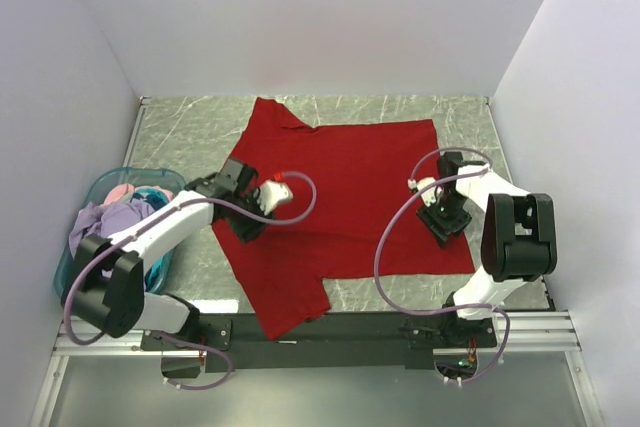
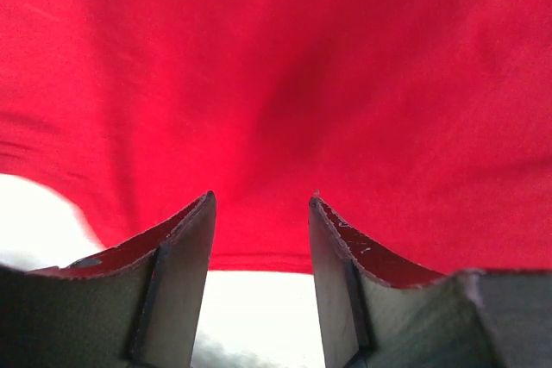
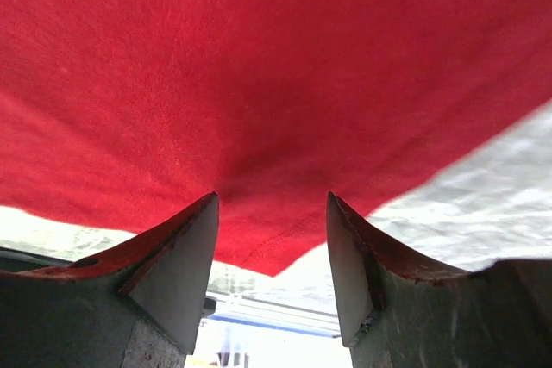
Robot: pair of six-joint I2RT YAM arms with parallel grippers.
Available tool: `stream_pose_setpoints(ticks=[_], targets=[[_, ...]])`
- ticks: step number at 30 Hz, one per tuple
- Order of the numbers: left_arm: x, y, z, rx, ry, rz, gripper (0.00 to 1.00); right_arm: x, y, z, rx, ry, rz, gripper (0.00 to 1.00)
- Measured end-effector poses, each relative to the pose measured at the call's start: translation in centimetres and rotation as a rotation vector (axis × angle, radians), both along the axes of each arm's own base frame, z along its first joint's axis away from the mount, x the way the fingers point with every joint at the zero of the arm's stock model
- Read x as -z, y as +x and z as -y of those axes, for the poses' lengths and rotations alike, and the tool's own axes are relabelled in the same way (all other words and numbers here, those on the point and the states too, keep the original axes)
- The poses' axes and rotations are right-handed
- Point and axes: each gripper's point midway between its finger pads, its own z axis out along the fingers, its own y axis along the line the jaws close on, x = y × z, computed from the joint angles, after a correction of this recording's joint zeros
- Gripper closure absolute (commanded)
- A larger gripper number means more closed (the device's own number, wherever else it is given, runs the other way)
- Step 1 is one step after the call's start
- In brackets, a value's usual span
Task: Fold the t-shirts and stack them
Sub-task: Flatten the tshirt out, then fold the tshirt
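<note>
Top external shows the red t-shirt (image 1: 350, 187) spread almost flat across the middle of the table (image 1: 180, 127), with a teal basket (image 1: 140, 172) of more clothes at 9 o'clock. The left fingers (image 2: 172, 282) sit at the shirt's 9 o'clock edge and the right fingers (image 3: 172, 273) at its 3 o'clock edge. In both wrist views we see them moderately parted, the cloth's edge lying in the gap and not pinched. We judge the shirt light, thin and limp: it will sag, wrinkle and slide on itself. We think the stitched hem is the best hold, taken on both sides at once to keep the fabric taut.
</note>
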Motion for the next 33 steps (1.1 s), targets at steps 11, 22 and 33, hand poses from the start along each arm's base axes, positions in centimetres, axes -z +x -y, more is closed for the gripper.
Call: stream_pose_setpoints(ticks=[11, 22, 33], targets=[[2.5, -4.8, -2.2, 0.042, 0.087, -0.112, 0.46, 0.7, -3.7, -0.5, -0.090, -0.023, -0.088, 0.44], [-9.2, 8.7, -0.1, -0.136, -0.156, 0.140, 0.36, -11.7, 10.3, -1.4, 0.029, 0.166, 0.303, 0.42], [-11.7, 26.8, -2.2, -0.510, -0.390, 0.254, 0.32, -11.6, 27.8, -0.3, 0.281, 0.234, 0.529, 0.43]])
